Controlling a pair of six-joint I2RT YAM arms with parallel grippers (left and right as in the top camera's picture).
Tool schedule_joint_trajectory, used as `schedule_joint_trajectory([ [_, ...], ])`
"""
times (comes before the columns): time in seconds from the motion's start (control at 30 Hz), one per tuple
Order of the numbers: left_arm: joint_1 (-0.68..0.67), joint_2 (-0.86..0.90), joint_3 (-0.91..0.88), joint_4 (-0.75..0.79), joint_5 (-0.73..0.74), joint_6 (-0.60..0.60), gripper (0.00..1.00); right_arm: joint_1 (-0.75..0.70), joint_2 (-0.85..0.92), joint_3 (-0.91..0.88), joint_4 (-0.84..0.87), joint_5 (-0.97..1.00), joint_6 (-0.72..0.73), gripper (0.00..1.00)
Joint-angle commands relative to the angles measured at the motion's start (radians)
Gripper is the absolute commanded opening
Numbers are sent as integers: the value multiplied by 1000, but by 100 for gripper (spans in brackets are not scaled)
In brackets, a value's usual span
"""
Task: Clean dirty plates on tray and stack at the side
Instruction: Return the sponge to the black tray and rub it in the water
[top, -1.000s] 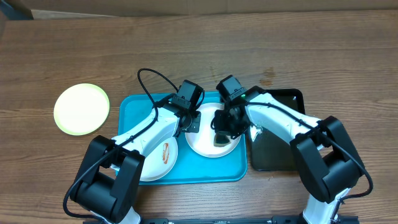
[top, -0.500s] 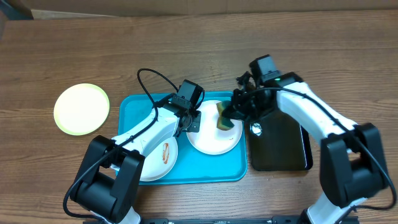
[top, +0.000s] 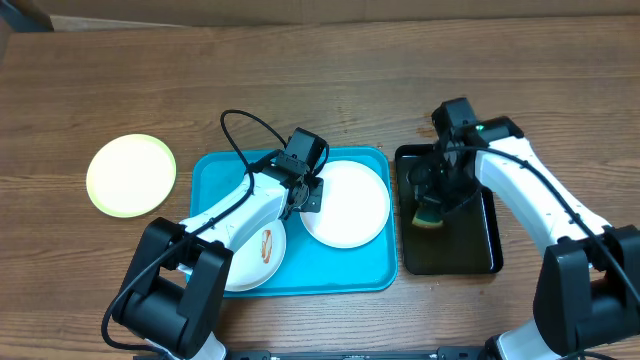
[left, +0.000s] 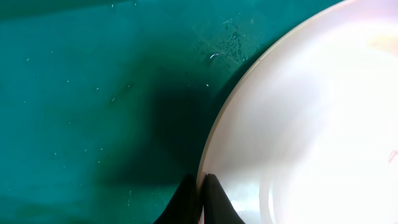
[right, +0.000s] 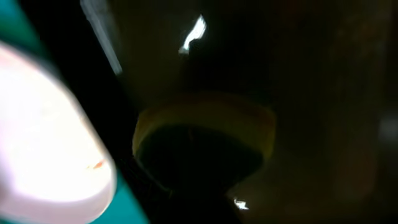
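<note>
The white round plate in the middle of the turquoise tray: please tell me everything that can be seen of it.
The white round plate is shallow, smooth and glossy, and nearly clean, with only faint reddish traces. It lies in the right half of the turquoise plastic tray. The left gripper is shut on its rim; nothing lies on it.

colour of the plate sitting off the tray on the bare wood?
The plate is pale yellow-green, plain; the overhead view shows it best.

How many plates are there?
3: yellowish plate on the table, white plate in the tray's middle, smeared plate at its near left, partly under an arm.
</note>
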Motion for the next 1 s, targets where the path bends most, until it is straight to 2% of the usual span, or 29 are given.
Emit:
schedule_joint_trajectory([
  [0.0,7,-14,-1,0,-13,-6,4,1,-20,-87,73,99,4,4],
  [0.17,7,-14,-1,0,-13,-6,4,1,-19,-206,268,112,-86,4],
  [0.2,7,-14,-1,0,-13,-6,4,1,-19,-213,284,113,-109,8],
  [0.27,7,-14,-1,0,-13,-6,4,1,-19,-212,283,112,-135,29],
  [0.3,7,-14,-1,0,-13,-6,4,1,-20,-208,274,111,-135,35],
  [0.47,7,-14,-1,0,-13,-6,4,1,-21,-156,131,13,-134,44],
  [0.67,7,-14,-1,0,-13,-6,4,1,-21,-146,81,-4,-120,54],
  [0.7,7,-14,-1,0,-13,-6,4,1,-21,-146,93,-4,-120,59],
  [0.73,7,-14,-1,0,-13,-6,4,1,-21,-146,113,-4,-120,70],
  [0.83,7,-14,-1,0,-13,-6,4,0,-21,-146,169,-5,-120,84],
  [0.97,7,-14,-1,-1,-13,-6,4,1,-21,-132,126,-4,-119,89],
])
